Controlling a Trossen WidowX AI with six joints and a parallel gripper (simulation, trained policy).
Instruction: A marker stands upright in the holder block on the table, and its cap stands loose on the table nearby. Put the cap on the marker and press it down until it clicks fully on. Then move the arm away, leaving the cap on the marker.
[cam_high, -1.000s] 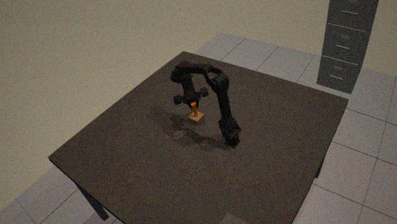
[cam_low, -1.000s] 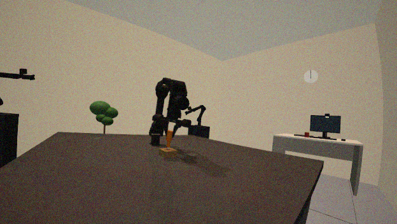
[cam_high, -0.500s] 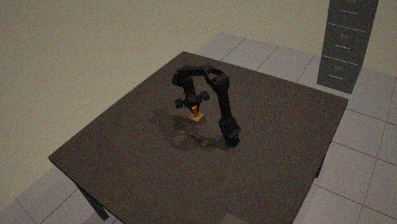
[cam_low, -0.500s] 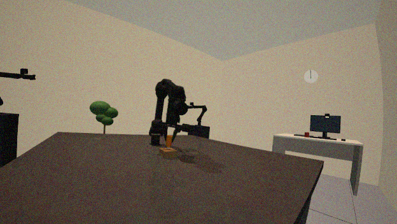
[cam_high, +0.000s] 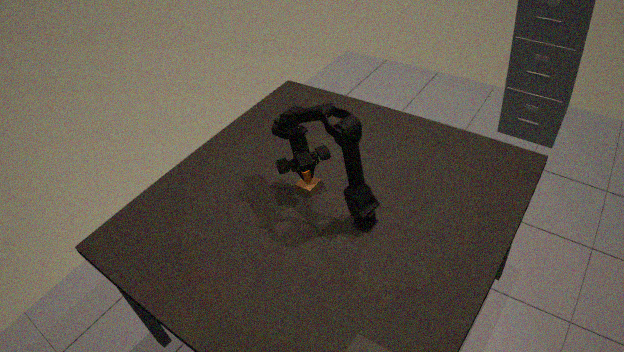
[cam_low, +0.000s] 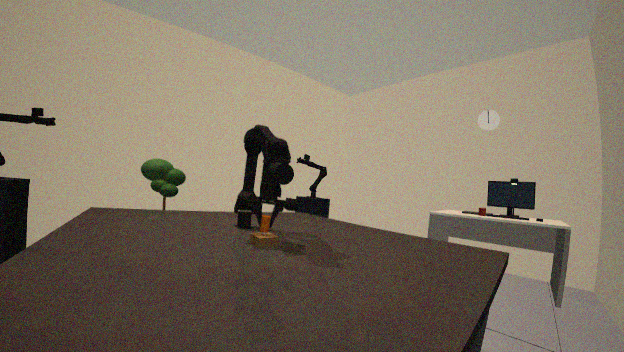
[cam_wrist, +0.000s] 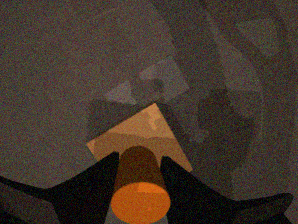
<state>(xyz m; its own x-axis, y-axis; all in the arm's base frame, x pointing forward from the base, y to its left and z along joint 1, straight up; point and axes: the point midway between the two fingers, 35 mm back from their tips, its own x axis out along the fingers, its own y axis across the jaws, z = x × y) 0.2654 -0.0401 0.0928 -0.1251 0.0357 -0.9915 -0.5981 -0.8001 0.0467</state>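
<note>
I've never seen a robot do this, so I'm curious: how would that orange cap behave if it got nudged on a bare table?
The orange cap would probably roll if it fell over, since its end looks round. It seems stiff: its outline looks undented between the end effector's fingers. Being small beside the arm, it's likely light.

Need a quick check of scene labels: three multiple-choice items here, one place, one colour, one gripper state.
1. Where is the orange cap?
A) flat on the floor
B) above the holder block
C) on the white desk

2. Mug on the desk?
A) green
B) white
C) red

3. Gripper?
A) shut on the cap
B) wide open
C) shut on nothing

1 B: exterior view shows it over the block.
2 C: red beside the monitor.
3 A: fingers flank the cap, wrist view.
</note>
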